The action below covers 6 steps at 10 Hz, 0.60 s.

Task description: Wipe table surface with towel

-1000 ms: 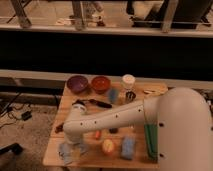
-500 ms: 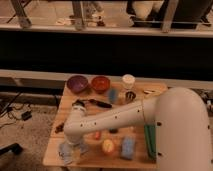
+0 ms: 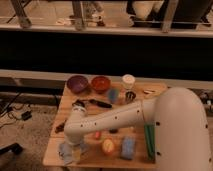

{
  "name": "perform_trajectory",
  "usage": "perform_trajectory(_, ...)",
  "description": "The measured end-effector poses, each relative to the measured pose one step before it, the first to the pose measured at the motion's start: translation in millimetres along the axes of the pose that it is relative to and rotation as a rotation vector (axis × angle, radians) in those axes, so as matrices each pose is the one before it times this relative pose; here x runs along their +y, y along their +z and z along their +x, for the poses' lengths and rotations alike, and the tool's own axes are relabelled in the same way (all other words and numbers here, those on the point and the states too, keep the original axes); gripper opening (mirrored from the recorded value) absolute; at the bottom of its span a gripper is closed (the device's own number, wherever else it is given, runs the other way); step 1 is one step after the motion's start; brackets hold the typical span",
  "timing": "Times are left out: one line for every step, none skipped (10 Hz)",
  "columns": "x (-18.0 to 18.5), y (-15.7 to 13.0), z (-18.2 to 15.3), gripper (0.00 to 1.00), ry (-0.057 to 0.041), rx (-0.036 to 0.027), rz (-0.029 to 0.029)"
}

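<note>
1. The towel (image 3: 64,153) lies bunched at the front left corner of the surface (image 3: 137,159), pale blue-grey. It spreads a little wider than deep, so its long axis runs roughly along the front edge. It is too crumpled to say which end leads.
2. The gripper (image 3: 72,145) is down at that corner, on or just above the towel, at the end of the white arm (image 3: 115,120). The arm reaches across from the right. Whether the gripper is spread or pinching the cloth I cannot tell.
3. Along the back edge stand a purple bowl (image 3: 77,83), a red bowl (image 3: 100,83) just beside it, and a white cup (image 3: 128,81) further right. What they hold I cannot make out.
4. In front of the cup stands a dark can (image 3: 130,96), with a small blue thing (image 3: 113,95) to its left.
5. A black utensil (image 3: 99,103) lies left to right behind the arm.
6. Near the front edge sit a yellowish round thing (image 3: 108,146) and a blue sponge (image 3: 128,147), close together, right of the towel.
</note>
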Motion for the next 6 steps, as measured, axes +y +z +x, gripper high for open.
perform_trajectory(0.36,0.63,-0.14,0.8,-0.00314,-0.00109,-0.0006)
perform_trajectory(0.07,0.61,0.37,0.8,-0.00266,-0.0005,-0.00038)
perform_trajectory(0.3,0.57,0.4,0.8,-0.00111,-0.0006,-0.00122)
perform_trajectory(0.14,0.77,0.66,0.8,-0.00145,-0.00024,-0.00197)
perform_trajectory(0.26,1.2,1.21,0.8,-0.00051,0.00005,-0.00318)
perform_trajectory(0.19,1.16,0.95,0.79,-0.00285,0.00168,-0.00308)
